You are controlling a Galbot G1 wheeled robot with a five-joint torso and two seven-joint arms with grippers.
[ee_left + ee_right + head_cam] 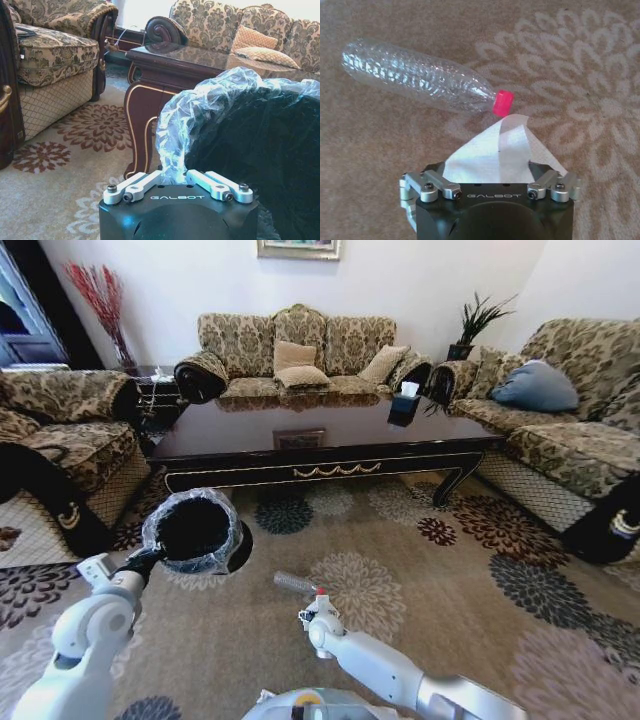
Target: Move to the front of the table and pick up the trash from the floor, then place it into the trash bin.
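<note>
The right gripper (490,172), low at the centre of the head view, is open and closing on a white paper (495,155) that looks light and soft — a pinch at any fold should hold it. Beside it on the carpet (480,620) lies a clear ribbed plastic bottle (415,77) with a red cap (503,103), likely empty, light and slippery — best gripped across its middle. The left gripper (175,182) grasps the bag-lined rim of the black trash bin (195,530) at the left, before the dark table (320,430).
</note>
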